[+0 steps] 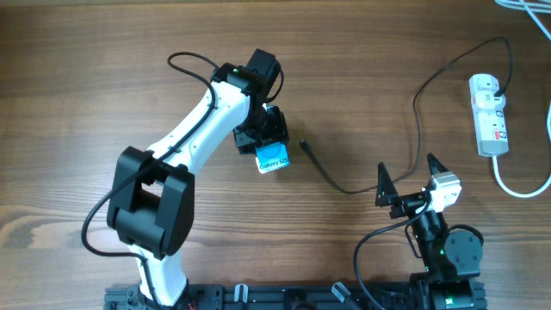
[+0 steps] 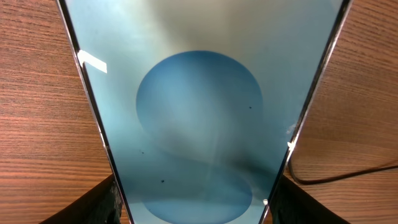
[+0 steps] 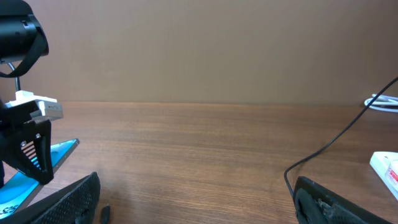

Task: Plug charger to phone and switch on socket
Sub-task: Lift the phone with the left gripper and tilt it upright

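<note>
My left gripper (image 1: 265, 142) is shut on the phone (image 1: 273, 158), a small flat phone with a cyan screen and dark text. In the left wrist view the phone (image 2: 205, 118) fills the frame between both fingers. The charger's black cable (image 1: 420, 112) runs from the socket (image 1: 488, 114), a white power strip at the right, to its connector end (image 1: 305, 148), which lies on the table just right of the phone. My right gripper (image 1: 406, 181) is open and empty near the cable's middle. The connector tip (image 3: 105, 213) shows in the right wrist view.
The wooden table (image 1: 86, 103) carries a thick white cord (image 1: 516, 185) that loops from the socket off the right edge. More white cable (image 1: 534, 17) lies at the top right corner. The left arm's dark cable (image 1: 185, 60) arcs above its wrist.
</note>
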Available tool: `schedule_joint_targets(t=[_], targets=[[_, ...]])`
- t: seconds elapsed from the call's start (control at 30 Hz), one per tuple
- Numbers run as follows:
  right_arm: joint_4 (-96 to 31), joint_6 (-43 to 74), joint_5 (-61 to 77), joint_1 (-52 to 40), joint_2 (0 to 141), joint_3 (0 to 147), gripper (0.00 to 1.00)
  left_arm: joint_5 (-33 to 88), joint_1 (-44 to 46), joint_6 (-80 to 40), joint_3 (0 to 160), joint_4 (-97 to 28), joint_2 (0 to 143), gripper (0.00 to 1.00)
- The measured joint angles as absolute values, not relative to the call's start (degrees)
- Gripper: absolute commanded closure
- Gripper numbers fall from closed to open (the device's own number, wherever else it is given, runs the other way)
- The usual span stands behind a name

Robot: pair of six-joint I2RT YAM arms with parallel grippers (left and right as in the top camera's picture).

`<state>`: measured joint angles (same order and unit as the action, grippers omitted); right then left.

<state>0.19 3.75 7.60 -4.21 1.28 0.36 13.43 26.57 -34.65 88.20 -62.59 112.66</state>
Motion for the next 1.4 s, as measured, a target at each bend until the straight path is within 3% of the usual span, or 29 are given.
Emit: schedule_joint_targets(t=[1.4], targets=[[0.19,3.75,7.6,-4.21,1.28,0.36,0.0,13.41,26.57,-34.57,88.2,-62.06,112.66,0.38]])
